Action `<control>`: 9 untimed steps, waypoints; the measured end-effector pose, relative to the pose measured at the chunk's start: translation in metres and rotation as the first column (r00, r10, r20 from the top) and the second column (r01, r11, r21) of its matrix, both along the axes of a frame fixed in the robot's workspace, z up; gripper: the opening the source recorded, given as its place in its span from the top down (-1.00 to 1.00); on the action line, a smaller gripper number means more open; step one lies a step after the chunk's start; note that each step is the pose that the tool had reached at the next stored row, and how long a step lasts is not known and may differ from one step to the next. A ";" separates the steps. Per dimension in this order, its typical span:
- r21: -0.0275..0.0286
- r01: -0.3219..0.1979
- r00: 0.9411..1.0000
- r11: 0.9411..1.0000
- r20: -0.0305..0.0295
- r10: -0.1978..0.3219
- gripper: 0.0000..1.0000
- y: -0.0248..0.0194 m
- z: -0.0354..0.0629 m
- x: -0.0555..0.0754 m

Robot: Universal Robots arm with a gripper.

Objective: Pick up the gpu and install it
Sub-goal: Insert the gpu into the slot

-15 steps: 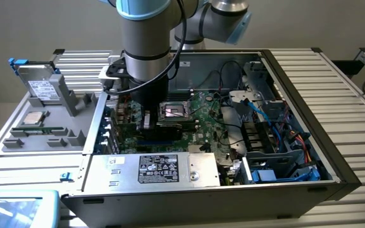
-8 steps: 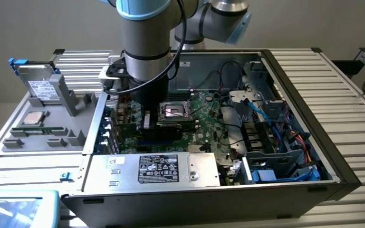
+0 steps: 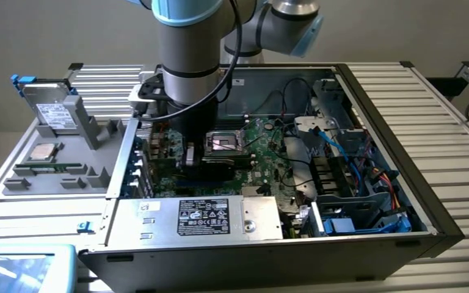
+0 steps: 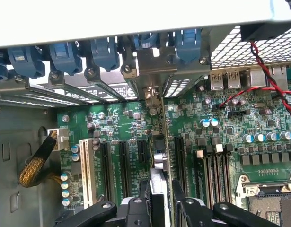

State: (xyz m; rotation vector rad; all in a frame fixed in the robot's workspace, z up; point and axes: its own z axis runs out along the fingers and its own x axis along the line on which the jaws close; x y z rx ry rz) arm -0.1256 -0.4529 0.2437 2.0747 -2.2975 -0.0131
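Green gpu (image 4: 162,142) stands edge-on over the motherboard (image 4: 221,142), clamped in my gripper (image 4: 159,198).

From the exterior view, I see my arm (image 3: 187,55) reaching down into the open case (image 3: 397,110), holding the card upright among the expansion slots (image 4: 122,165) near the rear brackets (image 4: 102,52).

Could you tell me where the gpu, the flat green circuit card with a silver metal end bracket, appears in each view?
Exterior view: the gpu stands edge-up under the arm, over the motherboard's part nearest the exterior view's left.
Wrist view: the gpu runs as a thin edge from between the gripper fingers to the slot brackets.
Shared landmark: the square metal CPU socket.
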 end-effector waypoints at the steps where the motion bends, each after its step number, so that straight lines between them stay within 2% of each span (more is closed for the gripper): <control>1: 0.000 0.000 1.000 1.000 -0.003 0.000 0.42 -0.0001 0.0001 0.002; 9: -0.002 0.000 1.000 1.000 -0.004 0.000 0.42 0.0005 -0.0024 0.000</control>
